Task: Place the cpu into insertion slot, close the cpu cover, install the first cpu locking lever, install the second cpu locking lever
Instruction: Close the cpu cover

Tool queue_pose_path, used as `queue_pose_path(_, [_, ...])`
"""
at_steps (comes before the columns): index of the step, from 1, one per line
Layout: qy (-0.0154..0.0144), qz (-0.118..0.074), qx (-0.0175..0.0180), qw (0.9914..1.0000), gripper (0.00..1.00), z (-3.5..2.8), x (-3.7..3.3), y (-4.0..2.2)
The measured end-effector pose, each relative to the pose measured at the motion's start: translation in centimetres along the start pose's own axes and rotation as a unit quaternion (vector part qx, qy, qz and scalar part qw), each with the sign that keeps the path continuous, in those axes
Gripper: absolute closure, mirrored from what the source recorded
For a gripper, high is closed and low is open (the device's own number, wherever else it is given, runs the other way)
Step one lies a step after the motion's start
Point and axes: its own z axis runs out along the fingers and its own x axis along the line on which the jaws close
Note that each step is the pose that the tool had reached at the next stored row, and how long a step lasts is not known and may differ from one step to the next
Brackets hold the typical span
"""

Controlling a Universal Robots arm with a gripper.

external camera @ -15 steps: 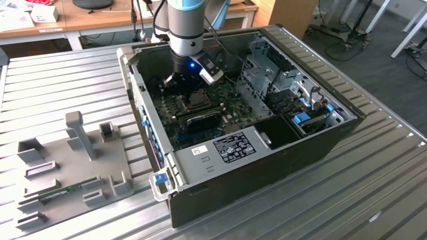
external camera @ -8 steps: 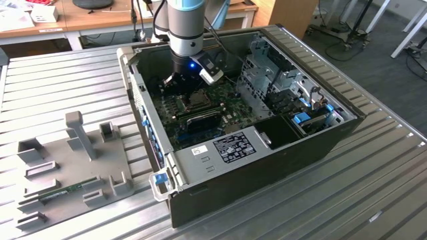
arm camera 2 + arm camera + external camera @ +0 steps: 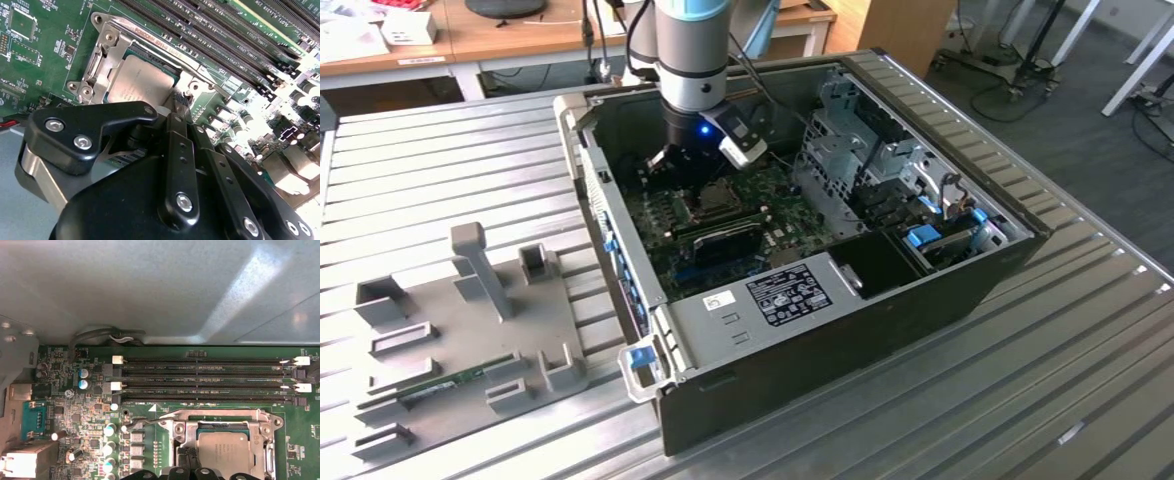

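Your cpu (image 3: 142, 84) is sitting in the insertion slot (image 3: 155, 54) on the green motherboard (image 3: 300, 440), just beside the long black memory slots (image 3: 200, 375). It's a flat square chip, and its silver-grey top shows through the big window of the cpu cover (image 3: 102, 67), which looks to lie down flat around it. The gripper (image 3: 176, 102) hangs right over the socket's edge, inside the open computer case (image 3: 854, 330) on the ribbed tabletop (image 3: 440, 170). Honestly can't tell if the jaws are spread or pressed together.
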Motion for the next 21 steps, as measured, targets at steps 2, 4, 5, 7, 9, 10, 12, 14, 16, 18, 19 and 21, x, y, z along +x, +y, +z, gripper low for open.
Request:
queue_pose_path(2, [0.0003, 0.0, 0.0005, 1.0, 0.9, -0.2, 0.01, -0.02])
queue_pose_path(4, [0.0004, 0.0, 0.0005, 1.0, 0.9, -0.3, 0.0, -0.01])
queue_pose_path(5, [0.0003, 0.0, 0.0005, 1.0, 0.9, -0.3, 0.0, -0.01])
queue_pose_path(7, [0.0004, 0.0, 0.0006, 1.0, 0.9, -0.31, 0.01, -0.02])
queue_pose_path(9, [0.0004, 0.0, 0.0006, 1.0, 0.9, -0.32, 0.01, -0.02])
queue_pose_path(10, [0.0004, 0.0, 0.0006, 1.0, 0.9, -0.32, 0.01, -0.01])
queue_pose_path(12, [0.0004, 0.0, 0.0006, 1.0, 0.9, -0.32, 0.01, -0.02])
queue_pose_path(14, [0.0006, 0.0, 0.0008, 1.0, 0.9, -0.41, 0.01, -0.02])
queue_pose_path(16, [0.0005, 0.0, 0.0007, 1.0, 0.9, -0.71, 0.0, 0.0])
queue_pose_path(18, [0.0004, 0.0, 0.0006, 1.0, 0.9, -1.13, -0.02, 0.02])
queue_pose_path(19, [0.0004, 0.0, 0.0006, 1.0, 0.9, -1.38, -0.03, 0.02])
queue_pose_path(21, [0.0004, 0.0, 0.0006, 1.0, 0.9, -1.81, -0.04, 0.04])
